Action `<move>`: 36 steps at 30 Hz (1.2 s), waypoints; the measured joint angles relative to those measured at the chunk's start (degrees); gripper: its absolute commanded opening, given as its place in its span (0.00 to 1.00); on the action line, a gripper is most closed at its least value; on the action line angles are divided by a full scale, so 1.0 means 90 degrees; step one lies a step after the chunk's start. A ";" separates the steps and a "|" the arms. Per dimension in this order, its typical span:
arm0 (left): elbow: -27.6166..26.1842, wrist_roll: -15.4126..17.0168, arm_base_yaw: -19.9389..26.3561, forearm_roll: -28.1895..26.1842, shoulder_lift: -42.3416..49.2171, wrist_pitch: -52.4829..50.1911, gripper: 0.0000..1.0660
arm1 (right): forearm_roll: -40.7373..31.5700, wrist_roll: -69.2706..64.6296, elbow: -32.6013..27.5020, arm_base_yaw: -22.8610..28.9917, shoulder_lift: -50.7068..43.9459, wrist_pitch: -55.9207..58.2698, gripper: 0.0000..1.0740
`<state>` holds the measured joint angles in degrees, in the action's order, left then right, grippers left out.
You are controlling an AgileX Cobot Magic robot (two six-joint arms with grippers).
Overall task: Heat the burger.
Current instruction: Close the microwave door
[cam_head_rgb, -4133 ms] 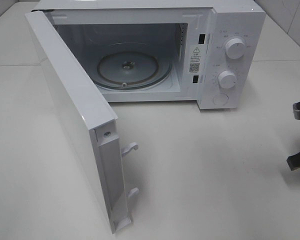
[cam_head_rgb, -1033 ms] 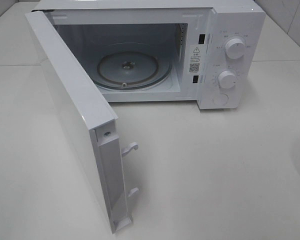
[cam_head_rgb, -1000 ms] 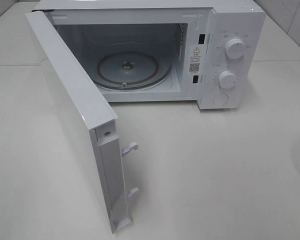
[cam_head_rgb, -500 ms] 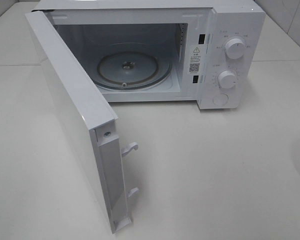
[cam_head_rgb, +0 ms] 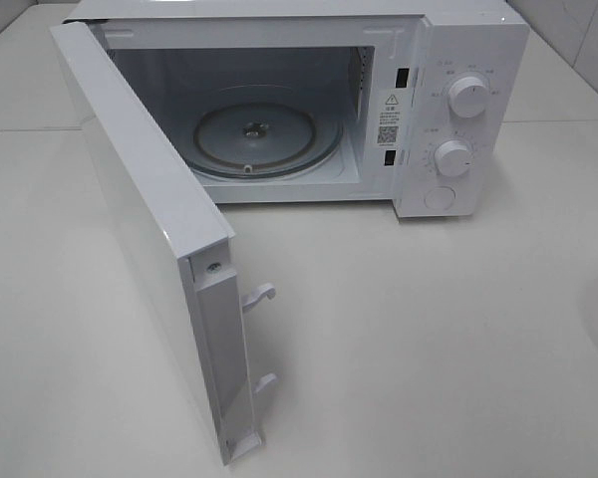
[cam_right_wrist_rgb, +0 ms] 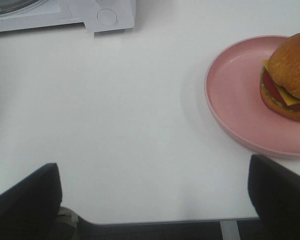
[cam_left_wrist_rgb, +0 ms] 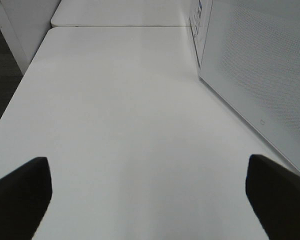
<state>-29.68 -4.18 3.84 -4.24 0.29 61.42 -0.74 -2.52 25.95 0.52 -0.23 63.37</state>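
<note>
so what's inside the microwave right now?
Only the glass turntable inside the microwave; no food. The open door hides the cavity's left edge. The burger sits outside, on the pink plate.

Before me a white microwave oven (cam_head_rgb: 429, 110) stands on the pale surface (cam_head_rgb: 429, 349), its door (cam_head_rgb: 149, 239) swung wide, round glass turntable (cam_head_rgb: 264, 139) inside; a round pink plate (cam_right_wrist_rgb: 240, 100) lies nearby.

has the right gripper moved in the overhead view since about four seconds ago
Yes. Its dark fingers then showed at the right edge of the high view, level with the table in front of the white microwave oven; now they are gone from that view, withdrawn off to the right.
</note>
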 measured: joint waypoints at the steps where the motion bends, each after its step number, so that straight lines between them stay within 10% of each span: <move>1: 0.0000 0.0000 0.0000 0.0000 0.0000 0.0000 0.95 | -0.0006 0.0000 0.0000 0.0000 0.0000 0.0000 0.91; 36: -0.0236 0.0000 0.0000 0.0000 -0.0465 -0.0764 0.94 | -0.0013 0.0000 0.0000 0.0000 0.0000 0.0000 0.91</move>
<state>-31.80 -4.18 3.84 -4.24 -3.90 54.55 -0.86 -2.52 25.95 0.52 -0.23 63.37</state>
